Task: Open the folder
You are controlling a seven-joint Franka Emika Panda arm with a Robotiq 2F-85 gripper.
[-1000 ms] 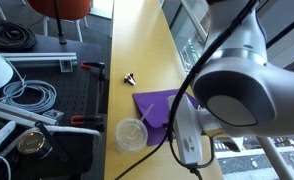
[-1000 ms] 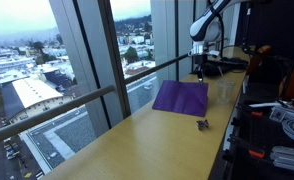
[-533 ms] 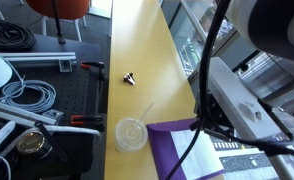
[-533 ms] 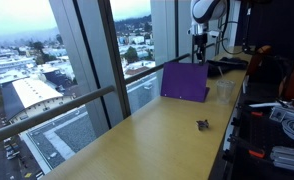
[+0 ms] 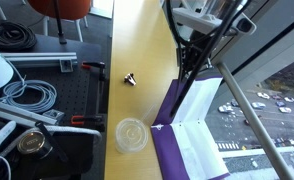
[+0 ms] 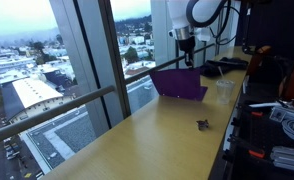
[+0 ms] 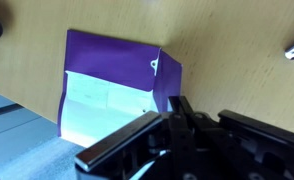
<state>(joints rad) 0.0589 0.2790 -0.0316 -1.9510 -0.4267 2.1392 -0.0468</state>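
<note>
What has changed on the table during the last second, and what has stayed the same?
The gripper, jaws shut on the folder, swung its cover up from partly lifted to about upright. The white sheets inside now show. The cup lid and the small clip stayed where they were.

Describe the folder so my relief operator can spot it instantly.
Look along the long yellow counter beside the window. Next to the clear round lid lies the folder: the only large purple thing there, cover raised, white sheets showing inside.
</note>
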